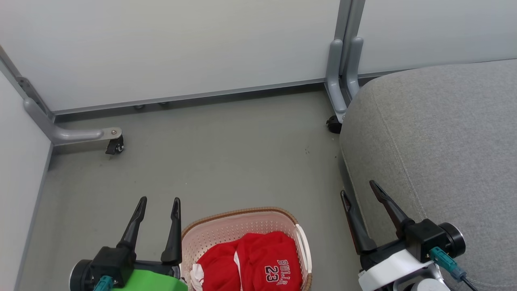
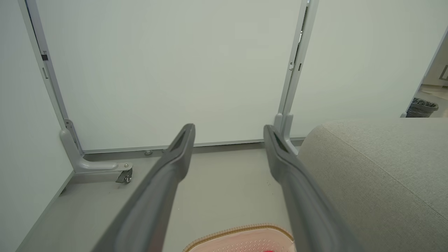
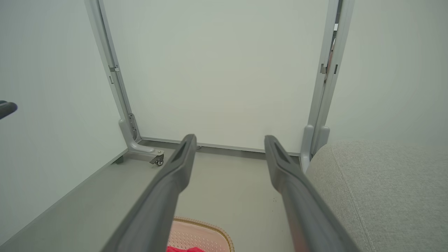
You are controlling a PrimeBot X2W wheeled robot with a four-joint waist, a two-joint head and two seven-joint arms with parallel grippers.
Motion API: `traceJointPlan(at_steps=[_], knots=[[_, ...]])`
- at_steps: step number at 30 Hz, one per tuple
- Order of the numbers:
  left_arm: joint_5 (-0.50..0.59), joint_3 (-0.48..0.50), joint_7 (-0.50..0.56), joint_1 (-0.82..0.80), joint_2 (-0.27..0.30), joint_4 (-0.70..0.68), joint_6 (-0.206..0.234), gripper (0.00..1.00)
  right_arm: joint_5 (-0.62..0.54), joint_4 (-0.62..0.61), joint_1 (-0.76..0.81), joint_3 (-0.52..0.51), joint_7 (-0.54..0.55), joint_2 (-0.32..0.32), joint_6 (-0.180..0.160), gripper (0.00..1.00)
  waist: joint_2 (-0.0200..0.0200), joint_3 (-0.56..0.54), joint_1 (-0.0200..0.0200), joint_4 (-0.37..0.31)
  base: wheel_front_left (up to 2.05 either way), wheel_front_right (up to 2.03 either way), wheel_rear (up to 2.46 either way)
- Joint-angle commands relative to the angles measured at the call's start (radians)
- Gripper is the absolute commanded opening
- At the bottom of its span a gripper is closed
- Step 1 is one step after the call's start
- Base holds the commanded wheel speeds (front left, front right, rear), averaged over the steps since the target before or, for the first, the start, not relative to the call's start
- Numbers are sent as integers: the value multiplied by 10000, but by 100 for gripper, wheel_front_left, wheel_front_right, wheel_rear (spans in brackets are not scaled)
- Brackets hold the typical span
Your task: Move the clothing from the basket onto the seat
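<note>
My L jaws & R jaws both spread wide, empty, either side of basket [image 1: 218,238] on floor, red clothing [image 1: 262,258] bunched inside, seat [image 1: 444,129] to my right; prob light, soft, floppy, so I'd pinch a raised fold up top.

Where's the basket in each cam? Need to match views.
Head view: basket at bottom centre, red clothing inside.
Left wrist view: its far rim at the bottom edge, slightly right of centre.
Right wrist view: far rim at the bottom edge, left of centre.
Shared landmark: the grey seat, at the right in all three.
</note>
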Motion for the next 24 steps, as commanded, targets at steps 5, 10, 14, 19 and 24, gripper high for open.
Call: traceJointPlan(at_steps=[5, 10, 14, 19, 24], knots=[[62, 28, -6, 117, 65, 13, -21, 100, -6, -14, 35, -1, -41, 31, 1, 100, 0, -18, 0, -9, 0, 0, 0], [68, 34, -6, 130, 65, 12, -35, 100, -2, -13, -10, 28, -41, 43, 1, 100, 0, -8, 0, -34, 0, 0, 0], [70, -10, -6, 113, 65, 31, -41, 100, -21, -44, -59, 48, -41, 28, 1, 100, 0, 54, 0, -65, 0, 0, 0], [103, -140, -6, 34, 65, 109, -51, 100, -52, -95, -126, -144, -41, 50, 1, 100, 0, 258, 0, -171, 0, 0, 0], [288, -366, -5, -286, 62, 307, -60, 100, -43, -236, -288, -543, -41, 92, 1, 100, 0, 748, 0, -362, 0, 0, 0]])
